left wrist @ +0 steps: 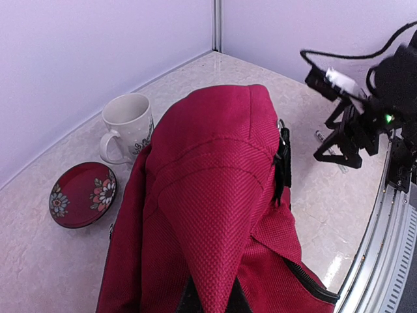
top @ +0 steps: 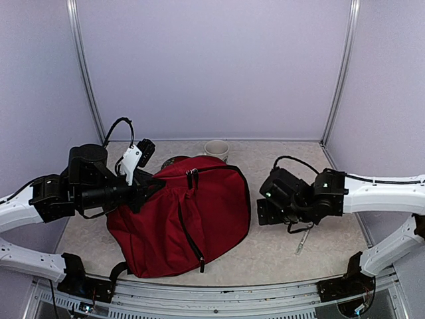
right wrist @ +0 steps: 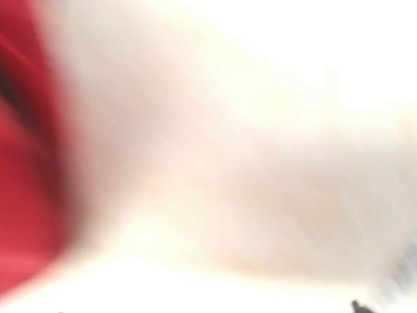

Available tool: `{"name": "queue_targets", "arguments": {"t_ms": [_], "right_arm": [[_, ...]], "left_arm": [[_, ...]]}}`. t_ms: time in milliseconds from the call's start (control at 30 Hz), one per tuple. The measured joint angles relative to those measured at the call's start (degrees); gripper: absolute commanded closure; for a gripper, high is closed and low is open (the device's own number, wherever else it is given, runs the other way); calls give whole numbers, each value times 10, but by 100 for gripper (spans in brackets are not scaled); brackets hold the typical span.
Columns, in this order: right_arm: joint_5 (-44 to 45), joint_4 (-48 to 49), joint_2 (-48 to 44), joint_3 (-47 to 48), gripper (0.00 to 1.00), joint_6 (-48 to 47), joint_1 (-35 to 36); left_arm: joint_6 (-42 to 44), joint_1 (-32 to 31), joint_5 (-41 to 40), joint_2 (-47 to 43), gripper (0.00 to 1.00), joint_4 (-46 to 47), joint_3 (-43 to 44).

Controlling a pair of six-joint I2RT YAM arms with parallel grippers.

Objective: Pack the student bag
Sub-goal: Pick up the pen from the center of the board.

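**A:** Overhead, the bag (top: 212, 199) fills the middle of the frame. It's dark red and slumped on the table (top: 285, 256), with a black zip (top: 189, 236) running down its front towards the bottom edge.

**B:** And the left gripper (top: 145, 193) is right on it, centre-left, at the bag's left side. The jaws are pinched fully together on a fold of the red cloth. In the left wrist view that cloth rises in a ridge and runs straight down to the bottom edge of the frame.

**A:** What about the right gripper (top: 260, 211)?

**B:** It's right of centre, just beside the bag's right edge and pointing at it. I can't tell whether it touches the cloth. The jaws stand wide open, and they hold nothing. From above it's a black lump, and its own camera gives only a red smear on the left and pale blur elsewhere.

**A:** Round the bag, then. A white mug (top: 216, 149) stands upright at top centre, just above the bag's upper edge.

**B:** The left wrist view has it upper left, handle towards the left edge. Just below it is a red dish (left wrist: 83, 194) painted with flowers, lying flat close by the bag's side.

**A:** Are the mug and dish touching?

**B:** They're very close, but I can't say.

**A:** Lower right overhead, a thin silvery stick (top: 303, 242) lies on the table below the right gripper, well apart from the bag.
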Motion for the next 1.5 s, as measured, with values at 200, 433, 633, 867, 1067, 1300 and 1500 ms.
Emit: {"name": "queue_targets", "arguments": {"t_ms": [200, 433, 633, 867, 1067, 1300, 1500], "right_arm": [[-29, -89, 29, -132, 4, 83, -80], [-76, -4, -14, -206, 11, 67, -175], [-135, 88, -29, -259, 36, 35, -226], [-151, 125, -12, -253, 100, -12, -240], [-190, 141, -10, -246, 100, -45, -241], [-283, 208, -103, -243, 100, -113, -233], [-365, 382, -148, -233, 100, -178, -147]], "left_arm": [[3, 0, 2, 1, 100, 1, 0], [3, 0, 7, 0, 100, 10, -6], [3, 0, 7, -1, 100, 12, -7], [3, 0, 7, -3, 100, 13, -8], [3, 0, 7, -3, 100, 12, -9], [3, 0, 7, -3, 100, 13, -9], [2, 0, 6, -3, 100, 13, -9]]}}
